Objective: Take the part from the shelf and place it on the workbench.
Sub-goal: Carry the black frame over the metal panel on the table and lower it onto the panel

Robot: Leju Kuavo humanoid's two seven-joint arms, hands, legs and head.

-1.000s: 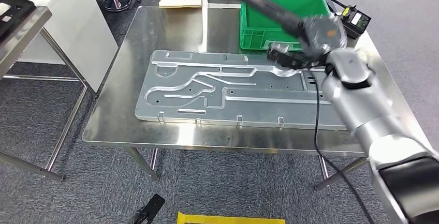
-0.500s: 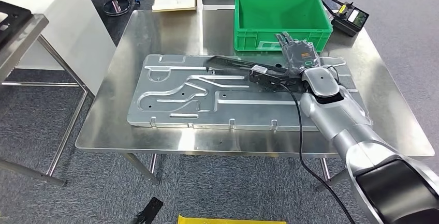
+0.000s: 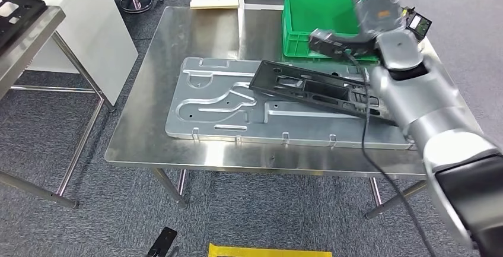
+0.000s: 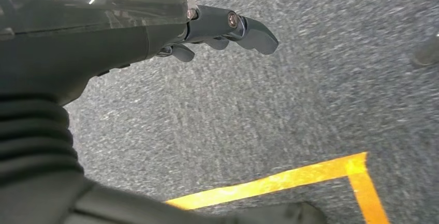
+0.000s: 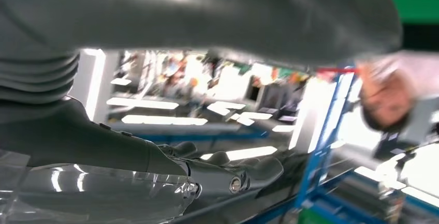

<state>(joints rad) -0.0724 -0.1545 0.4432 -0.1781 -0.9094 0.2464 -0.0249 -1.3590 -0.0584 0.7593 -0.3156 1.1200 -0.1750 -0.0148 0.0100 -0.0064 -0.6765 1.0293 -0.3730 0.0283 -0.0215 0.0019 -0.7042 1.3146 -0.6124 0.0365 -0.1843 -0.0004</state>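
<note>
**Black part lies across the metal plate on the workbench**

The black part [image 3: 314,86], a long flat frame with cut-outs, lies slantwise on the large silver metal plate [image 3: 219,100] that covers much of the workbench [image 3: 178,37]. One end of the part sits near the middle of the plate; the other runs toward the workbench's right edge and passes under the silver right arm [image 3: 421,102], so that end is hidden. Whether the part rests flat or is tipped up at the hidden end cannot be told.

The right hand [image 3: 379,13] is raised over the far right corner of the workbench, above the green crate [image 3: 308,25], and is apart from the part. It is blurred in the head view; in the right wrist view the right hand's dark fingers [image 5: 233,175] lie stretched out with nothing seen between them, though the picture is too smeared to be sure.

The left hand [image 4: 155,25] hangs over grey carpet [image 4: 290,105] marked with a yellow line [image 4: 290,177]; its fingers [image 4: 248,27] are loosely curled and hold nothing.

The green crate stands at the far right corner of the workbench, just behind the plate. A black cable [image 3: 365,132] runs down from the right arm across the plate's near right part and over the near edge of the workbench.
</note>
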